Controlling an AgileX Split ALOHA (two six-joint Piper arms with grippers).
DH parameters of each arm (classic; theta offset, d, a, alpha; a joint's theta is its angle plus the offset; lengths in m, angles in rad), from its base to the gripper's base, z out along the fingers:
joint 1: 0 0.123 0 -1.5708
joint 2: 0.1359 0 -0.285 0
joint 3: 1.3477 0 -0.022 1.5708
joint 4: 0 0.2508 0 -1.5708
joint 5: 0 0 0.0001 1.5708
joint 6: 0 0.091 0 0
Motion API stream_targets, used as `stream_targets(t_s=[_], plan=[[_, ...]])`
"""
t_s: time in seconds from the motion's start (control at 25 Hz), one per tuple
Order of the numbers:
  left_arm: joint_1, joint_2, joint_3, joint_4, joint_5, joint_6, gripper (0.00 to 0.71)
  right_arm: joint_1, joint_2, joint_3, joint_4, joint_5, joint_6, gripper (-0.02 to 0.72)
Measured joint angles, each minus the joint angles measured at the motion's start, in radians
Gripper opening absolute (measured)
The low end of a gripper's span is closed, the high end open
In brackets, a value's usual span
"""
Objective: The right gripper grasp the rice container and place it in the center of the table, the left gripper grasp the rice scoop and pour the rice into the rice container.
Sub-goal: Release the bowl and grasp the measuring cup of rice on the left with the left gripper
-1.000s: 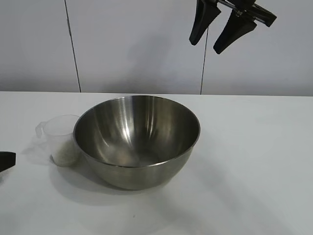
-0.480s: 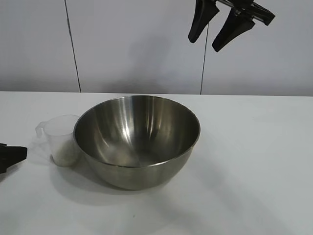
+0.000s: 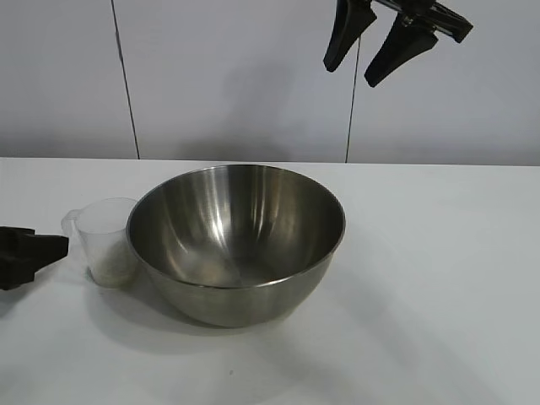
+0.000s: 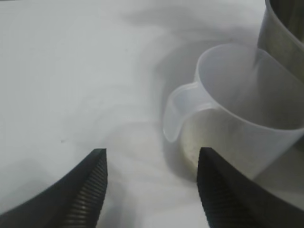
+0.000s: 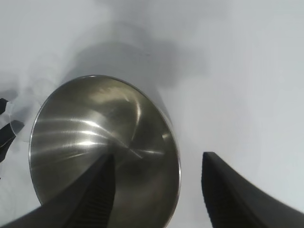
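The steel rice container stands in the middle of the white table. Close against its left side stands the clear plastic rice scoop, upright, with rice in its bottom. My left gripper reaches in low from the left edge, open and empty, a short way from the scoop's handle. In the left wrist view the scoop and its handle lie just ahead of the open left gripper. My right gripper hangs high above the container, open and empty; its wrist view looks down on the container.
A pale wall with vertical seams closes the back of the table. Bare tabletop stretches to the right of the container and in front of it.
My left gripper has slid to the right along the table toward the scoop. The right gripper has crept slightly upward. Container and scoop have not moved.
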Motion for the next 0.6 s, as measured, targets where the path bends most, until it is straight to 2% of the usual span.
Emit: stream_targets(t_s=[0.48,0.6], plan=[[-0.004,0.000,0.002,0.023,0.000,-0.023,0.415,0.000,0.000,0.000,0.000,-0.016,0.000,0.379],[-0.005,0.000,0.002,0.029,0.000,-0.025,0.394,0.000,0.000,0.000,0.000,-0.018,0.000,0.379]])
